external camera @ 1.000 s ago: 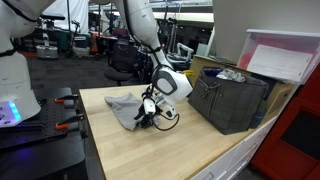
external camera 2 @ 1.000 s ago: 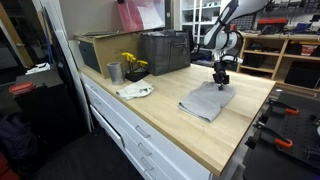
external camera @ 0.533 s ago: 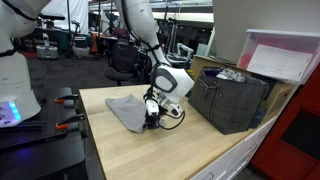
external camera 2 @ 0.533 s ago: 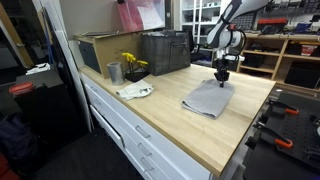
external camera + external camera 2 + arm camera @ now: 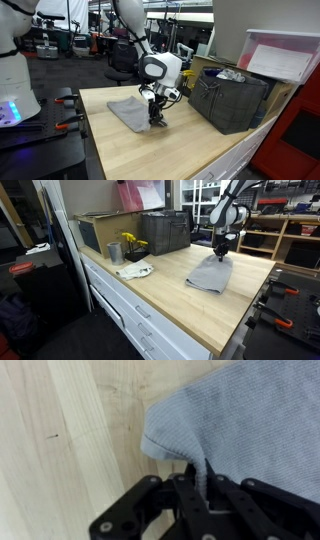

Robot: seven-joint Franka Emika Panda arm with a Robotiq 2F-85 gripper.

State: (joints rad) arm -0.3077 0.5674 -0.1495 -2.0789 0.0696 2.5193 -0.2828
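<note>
A grey cloth [image 5: 128, 112] lies spread on the light wooden table [image 5: 175, 150]; it also shows in the other exterior view [image 5: 208, 275] and fills the top right of the wrist view [image 5: 250, 420]. My gripper [image 5: 156, 115] is shut on the cloth's corner edge, pinching a fold between its fingers [image 5: 198, 488]. In an exterior view the gripper [image 5: 221, 253] stands at the cloth's far edge, pointing down.
A dark grey fabric bag [image 5: 232, 98] stands on the table near the gripper, also seen in an exterior view [image 5: 165, 230]. A metal cup with yellow flowers [image 5: 116, 250], a crumpled white cloth [image 5: 134, 271] and a cardboard box [image 5: 100, 228] stand along the wall.
My gripper has moved a little and closed on the cloth corner. The cloth still lies spread out, much as before.
</note>
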